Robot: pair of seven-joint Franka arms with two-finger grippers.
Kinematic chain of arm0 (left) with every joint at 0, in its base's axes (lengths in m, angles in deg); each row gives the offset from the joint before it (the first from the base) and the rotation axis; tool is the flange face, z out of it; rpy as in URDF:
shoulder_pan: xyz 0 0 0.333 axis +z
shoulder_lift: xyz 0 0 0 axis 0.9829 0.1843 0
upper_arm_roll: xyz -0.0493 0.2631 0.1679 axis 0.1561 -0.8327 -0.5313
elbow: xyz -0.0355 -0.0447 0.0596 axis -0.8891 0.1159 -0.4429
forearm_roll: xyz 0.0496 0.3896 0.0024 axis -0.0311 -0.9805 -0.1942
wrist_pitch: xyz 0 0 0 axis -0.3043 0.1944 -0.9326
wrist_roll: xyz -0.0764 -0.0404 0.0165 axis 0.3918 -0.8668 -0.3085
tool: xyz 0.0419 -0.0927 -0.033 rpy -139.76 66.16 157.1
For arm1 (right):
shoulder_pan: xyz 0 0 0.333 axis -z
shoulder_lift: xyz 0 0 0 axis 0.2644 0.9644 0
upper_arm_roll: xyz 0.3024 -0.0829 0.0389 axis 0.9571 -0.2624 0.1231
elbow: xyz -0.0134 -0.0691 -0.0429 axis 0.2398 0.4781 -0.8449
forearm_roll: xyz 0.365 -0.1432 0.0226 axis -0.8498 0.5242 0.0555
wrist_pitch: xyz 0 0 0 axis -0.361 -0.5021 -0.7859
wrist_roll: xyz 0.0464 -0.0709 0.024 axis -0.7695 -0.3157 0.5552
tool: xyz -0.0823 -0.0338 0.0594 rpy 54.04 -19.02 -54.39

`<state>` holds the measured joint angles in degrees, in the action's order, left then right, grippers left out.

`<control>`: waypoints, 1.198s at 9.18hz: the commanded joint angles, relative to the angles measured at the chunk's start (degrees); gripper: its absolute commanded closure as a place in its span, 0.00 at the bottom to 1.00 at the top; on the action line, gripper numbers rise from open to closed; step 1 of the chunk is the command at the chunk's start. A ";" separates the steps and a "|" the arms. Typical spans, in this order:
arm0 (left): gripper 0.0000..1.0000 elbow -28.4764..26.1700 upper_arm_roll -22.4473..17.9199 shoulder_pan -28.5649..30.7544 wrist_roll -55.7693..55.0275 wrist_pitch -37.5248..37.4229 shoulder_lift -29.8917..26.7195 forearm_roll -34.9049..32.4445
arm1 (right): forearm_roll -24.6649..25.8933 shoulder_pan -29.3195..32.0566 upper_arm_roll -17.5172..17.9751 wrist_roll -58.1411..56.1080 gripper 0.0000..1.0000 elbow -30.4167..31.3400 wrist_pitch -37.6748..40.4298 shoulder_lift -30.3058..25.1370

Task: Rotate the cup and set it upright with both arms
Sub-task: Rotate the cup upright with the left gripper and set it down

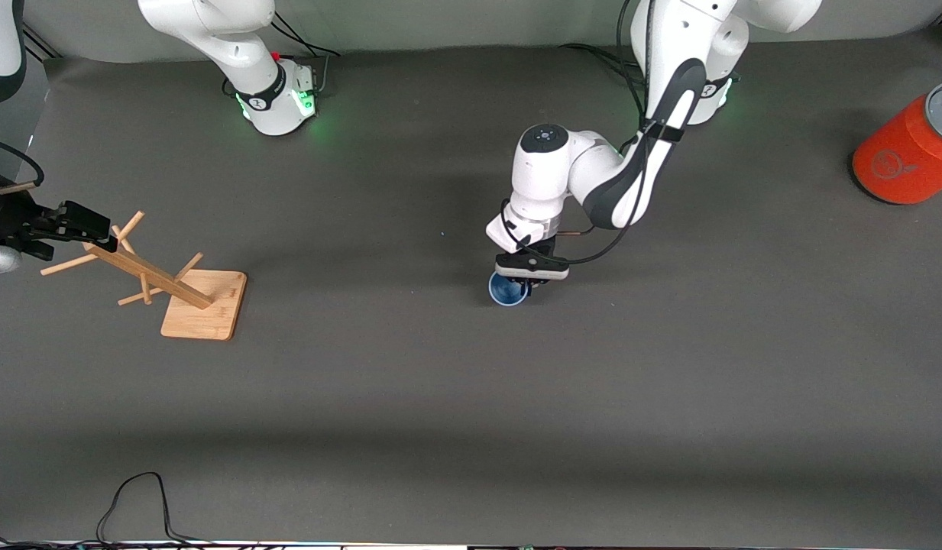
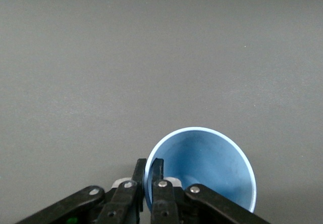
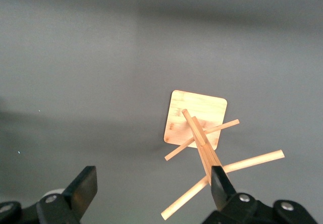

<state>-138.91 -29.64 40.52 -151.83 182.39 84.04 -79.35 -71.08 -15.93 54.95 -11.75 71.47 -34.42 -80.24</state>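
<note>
- While you watch the front view, note the left gripper (image 1: 526,284) low at mid-table, reaching in from the left arm's base.
- Its fingers (image 2: 157,169) are pinched tight on the rim of the cup (image 1: 507,289): one finger sits inside the wall, the other outside.
- You see the cup's mouth turned up toward the front camera, the darker blue interior (image 2: 207,171) in plain sight in the left wrist view. Whether its base touches the table mat (image 1: 669,382) you cannot tell; the gripper body covers that part.
- The cup sits roughly at the table's middle, well apart from everything else on the mat.
- You find the right gripper (image 1: 77,223) up over the wooden mug tree (image 1: 153,275) at the right arm's end of the table, waiting. Its jaws stand wide apart and hold nothing.
- In the right wrist view the tree's post and pegs (image 3: 204,148) rise between the two fingertips (image 3: 83,186), with the square base (image 3: 199,110) below.
- An orange cylinder with a grey top (image 1: 910,149) stands at the left arm's end of the table, far from the front camera.
- A black cable (image 1: 138,496) loops onto the mat at the edge nearest the front camera.
</note>
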 commanded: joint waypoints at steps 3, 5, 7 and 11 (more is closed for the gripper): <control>0.00 -0.06 -0.91 -0.60 -2.61 0.47 0.06 -2.47 | -0.17 -0.20 -0.19 -0.65 0.00 -0.29 0.68 0.04; 0.00 -0.06 -0.91 -0.08 -2.44 0.38 -0.47 -2.39 | -0.08 -0.20 -0.18 -0.65 0.00 -0.29 0.68 0.04; 0.00 0.38 -1.09 0.19 -1.82 -0.23 -1.34 -2.38 | -0.08 -0.20 -0.18 -0.65 0.00 -0.29 0.68 0.04; 0.00 5.28 -0.30 3.34 6.05 -5.46 -1.52 1.89 | -0.17 -0.11 -0.27 -0.65 0.00 -0.29 0.68 0.12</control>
<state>-135.83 -30.54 42.89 -149.93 180.86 83.40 -79.50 -71.08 -15.92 54.94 -11.74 71.47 -34.37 -80.09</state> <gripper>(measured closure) 0.000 0.000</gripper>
